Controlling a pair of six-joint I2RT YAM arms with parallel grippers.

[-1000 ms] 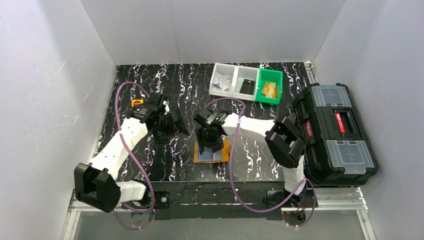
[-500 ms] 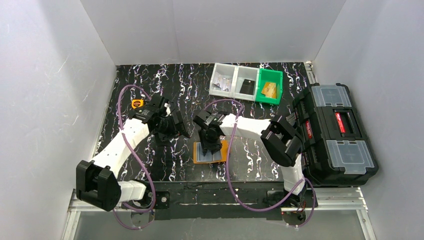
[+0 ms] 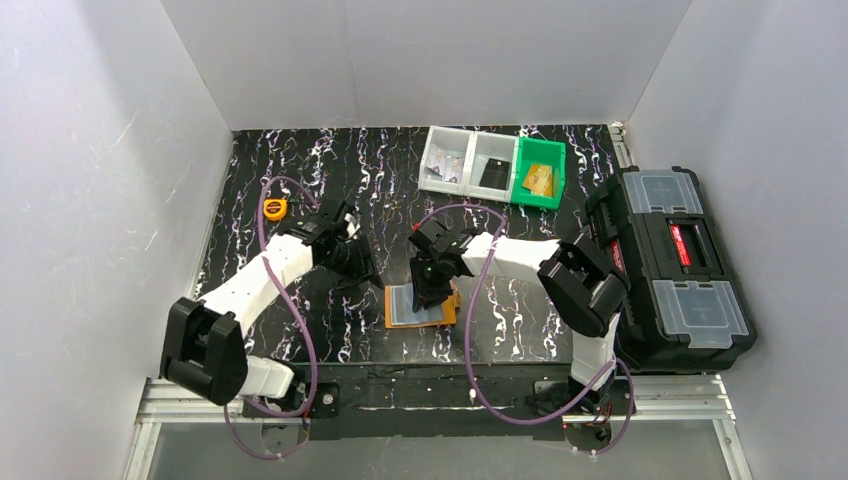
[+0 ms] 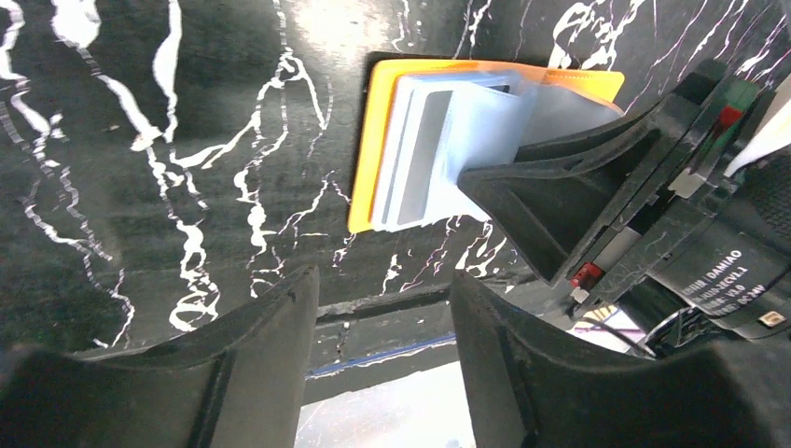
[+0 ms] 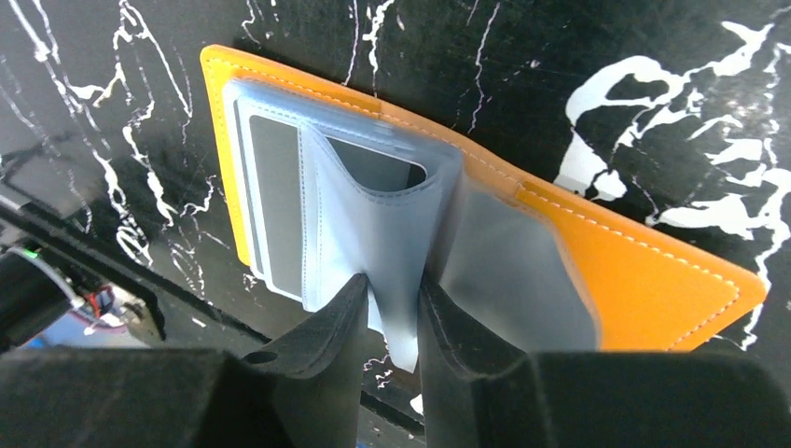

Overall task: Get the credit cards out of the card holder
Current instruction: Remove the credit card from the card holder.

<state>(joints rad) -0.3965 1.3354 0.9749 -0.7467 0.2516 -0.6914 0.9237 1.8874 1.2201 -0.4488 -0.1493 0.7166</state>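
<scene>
The orange card holder (image 3: 447, 303) lies open on the black marbled table, in front of both arms. Pale blue clear pockets (image 5: 373, 219) fill its inside, with a dark card (image 5: 373, 168) and a greyish card (image 5: 278, 196) tucked in them. My right gripper (image 5: 392, 289) is closing on one pocket leaf; in the top view it (image 3: 427, 296) is over the holder. My left gripper (image 4: 382, 289) is open and empty, just left of the holder (image 4: 366, 140); in the top view it (image 3: 368, 274) is beside the right gripper.
Two clear bins (image 3: 467, 160) and a green bin (image 3: 540, 172) stand at the back. A black toolbox (image 3: 675, 265) sits at the right edge. A small yellow-orange tape measure (image 3: 274, 208) lies at the left. White walls close in the table.
My left arm has moved down and slightly nearer to the card holder. My right gripper has closed further around the pocket leaf.
</scene>
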